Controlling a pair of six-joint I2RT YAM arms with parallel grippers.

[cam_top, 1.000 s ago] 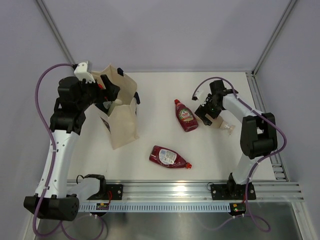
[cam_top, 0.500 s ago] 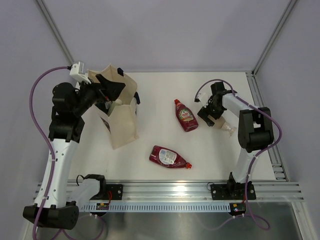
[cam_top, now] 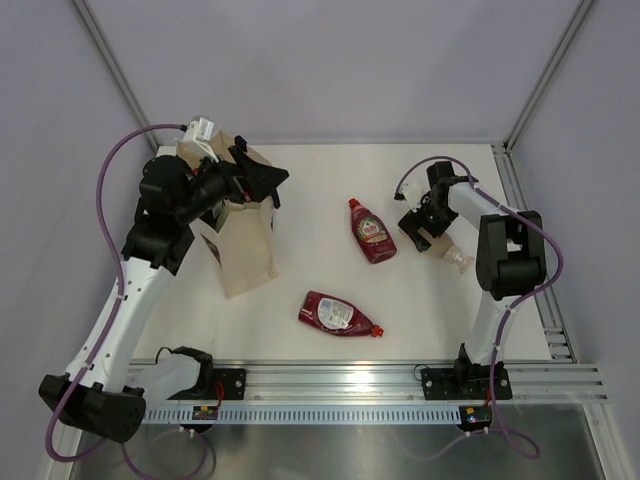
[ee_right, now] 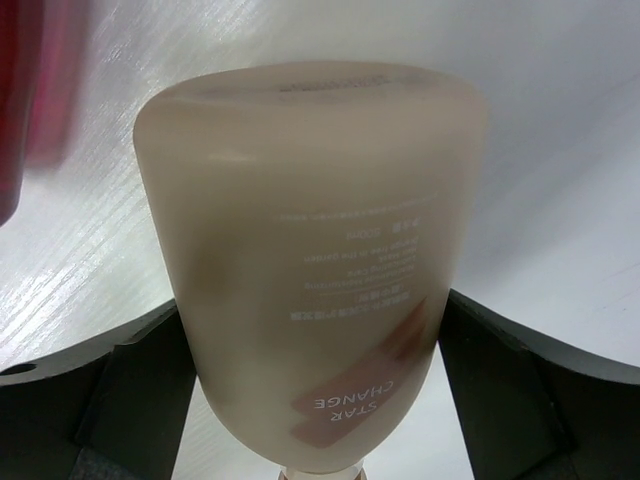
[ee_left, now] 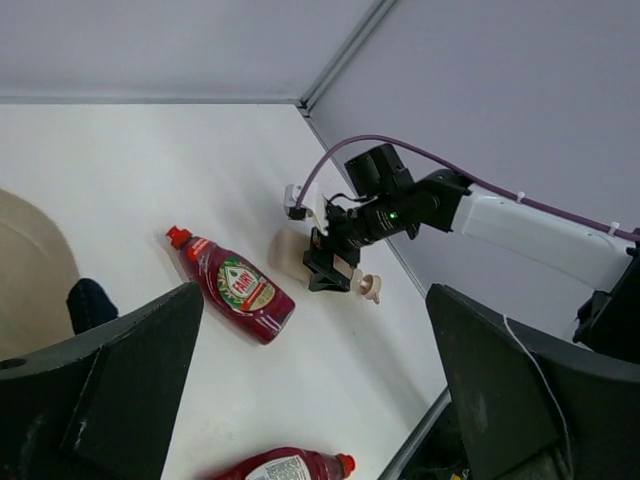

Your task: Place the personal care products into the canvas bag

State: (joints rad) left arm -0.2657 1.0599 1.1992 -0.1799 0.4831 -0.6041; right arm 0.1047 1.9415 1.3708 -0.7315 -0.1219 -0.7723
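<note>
Right gripper: jaws spread wide, one on each side of the beige bottle; whether they touch it cannot be told.
Beige bottle: lying on the table, near its right edge.
Left gripper: jaws wide apart, empty, over the bag's open top.
Bag: upright, far left.
Far red bottle: flat, just left of the beige bottle.
Near red bottle: flat, toward the front.
</note>
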